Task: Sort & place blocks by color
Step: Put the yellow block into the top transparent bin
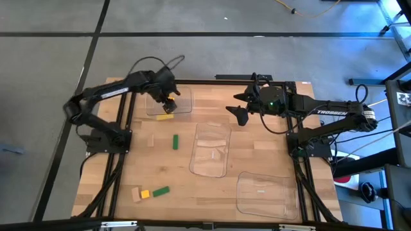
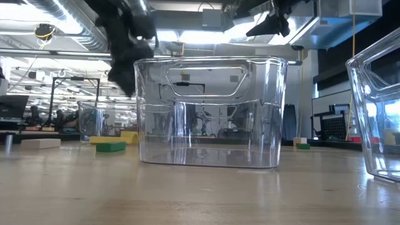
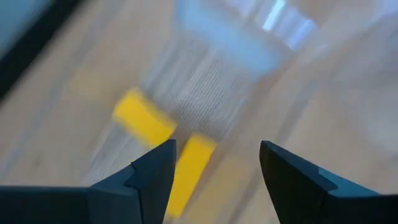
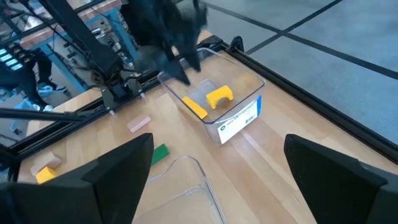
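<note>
From above, the left gripper hangs over the far tray, jaws spread and empty. Its wrist view shows two yellow blocks below, seemingly inside. The right gripper waits wide open, holding nothing.

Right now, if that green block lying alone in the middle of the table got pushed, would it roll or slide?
Probably slide. The green block is oblong with flat faces and lies flat on the wooden table, so rolling or tipping looks unlikely. It looks stiff, like painted wood, and likely light for its size. A push near one end would probably spin it.
</note>
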`<move>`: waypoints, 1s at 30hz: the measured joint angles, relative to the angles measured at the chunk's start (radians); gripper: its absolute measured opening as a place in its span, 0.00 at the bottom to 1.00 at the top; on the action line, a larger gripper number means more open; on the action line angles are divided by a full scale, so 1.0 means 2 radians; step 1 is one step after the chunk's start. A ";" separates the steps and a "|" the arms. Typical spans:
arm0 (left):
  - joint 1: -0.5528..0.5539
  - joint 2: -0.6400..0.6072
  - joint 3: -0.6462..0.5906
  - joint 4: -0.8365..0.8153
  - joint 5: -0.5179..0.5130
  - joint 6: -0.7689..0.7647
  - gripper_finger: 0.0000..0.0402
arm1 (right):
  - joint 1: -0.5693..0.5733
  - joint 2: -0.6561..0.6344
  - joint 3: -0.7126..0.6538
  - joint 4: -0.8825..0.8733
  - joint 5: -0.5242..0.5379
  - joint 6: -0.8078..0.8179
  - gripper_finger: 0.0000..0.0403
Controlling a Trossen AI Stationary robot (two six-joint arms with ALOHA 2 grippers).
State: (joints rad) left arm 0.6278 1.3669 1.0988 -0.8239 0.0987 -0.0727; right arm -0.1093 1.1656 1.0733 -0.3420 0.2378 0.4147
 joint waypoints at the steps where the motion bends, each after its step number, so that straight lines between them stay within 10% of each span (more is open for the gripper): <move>1: -0.006 -0.020 0.000 0.021 0.008 -0.011 0.55 | 0.000 0.000 0.000 0.000 -0.002 -0.002 0.90; 12: -0.127 -0.150 -0.014 0.325 0.021 -0.054 0.55 | 0.000 0.000 0.000 0.000 -0.010 -0.028 0.90; 22: -0.186 -0.157 -0.199 0.641 0.022 -0.179 0.55 | 0.000 0.000 0.000 -0.004 -0.040 -0.029 0.90; 30: -0.197 -0.165 -0.204 0.688 0.039 -0.154 0.55 | 0.000 0.000 0.000 -0.006 -0.045 -0.032 0.90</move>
State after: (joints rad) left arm 0.2344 1.0374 0.6907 0.5517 0.1757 -0.3815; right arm -0.1093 1.1656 1.0733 -0.3531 0.1475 0.3508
